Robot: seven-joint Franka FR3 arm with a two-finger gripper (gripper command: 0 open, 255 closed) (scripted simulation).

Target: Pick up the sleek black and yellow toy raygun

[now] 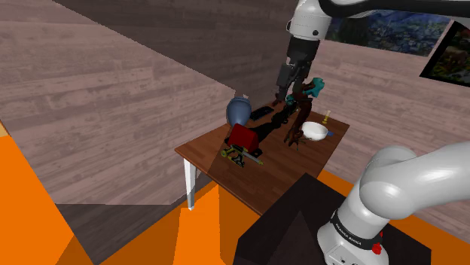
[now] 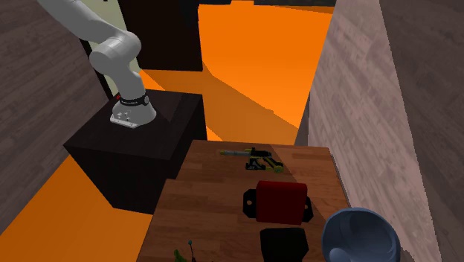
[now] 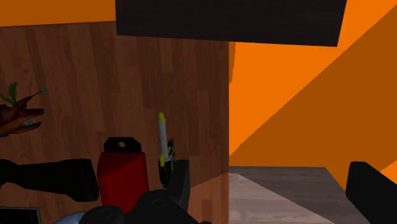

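Observation:
The toy raygun (image 1: 245,156) is slim, black with yellow parts, and lies flat near the table's front corner in the shoulder view. In the second exterior view the raygun (image 2: 253,155) rests at the table's far end, beyond a red box (image 2: 281,201). From the wrist, the raygun (image 3: 163,144) lies on the wood beside the red box (image 3: 123,173), well below and ahead of the hand. My gripper (image 1: 284,96) hangs high over the back part of the table, away from the raygun. The gripper (image 3: 272,169) is open with nothing between its fingers.
On the small wooden table (image 1: 280,172) stand a red box (image 1: 242,137), a blue round pot (image 1: 239,111), a white bowl (image 1: 315,132), a brown branching figure (image 1: 296,124) and a flat black item (image 1: 261,113). The black stand (image 2: 137,152) adjoins the table. The floor is orange.

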